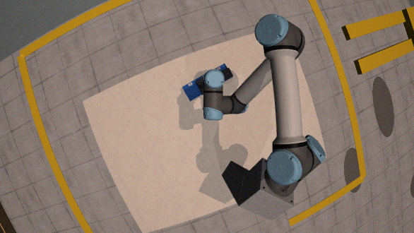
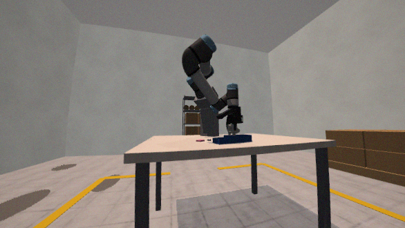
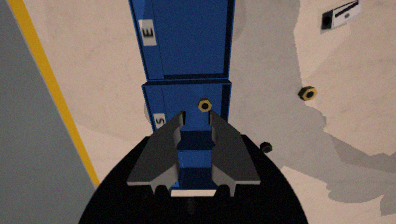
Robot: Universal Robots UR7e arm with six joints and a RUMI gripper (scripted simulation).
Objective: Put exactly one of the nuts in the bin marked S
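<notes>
Wrist view: gripper (image 3: pixel 196 131) hangs over the blue bin marked S (image 3: pixel 170 102), jaws part open w/ a clear gap between them, blue bin floor visible thru the gap, nothing held. A yellow nut (image 3: pixel 204 105) sits just past the fingertips, apart from both, inside the S bin's outline near its far wall; can't tell if it's resting on the floor or in the air. Directly beyond, end to end w/ the S bin, is a 2nd blue bin marked E (image 3: pixel 192 35). A 2nd nut (image 3: pixel 307 93) lies on the table (image 3: pixel 270 60) to the right of the bins, well apart from the gripper. A small dark round thing (image 3: pixel 265 147) sits on the table just right of the gripper body; too small to identify. A white label-like card (image 3: pixel 340 14) lies further off, top right. Yellow floor line (image 3: pixel 50 85) runs past the table's left edge. Top view: wrist (image 1: pixel 213 79) covers the middle of the bin pair (image 1: pixel 192 90), so nut not visible there. Exterior view: gripper (image 2: pixel 233 130) points down just above the low blue bins (image 2: pixel 232 139), both upright; a small pink item (image 2: pixel 200 140) lies on the table left of them. A shelf rack (image 2: pixel 184 114) stands behind the arm, and cardboard boxes (image 2: pixel 366 152) along the right wall.
</notes>
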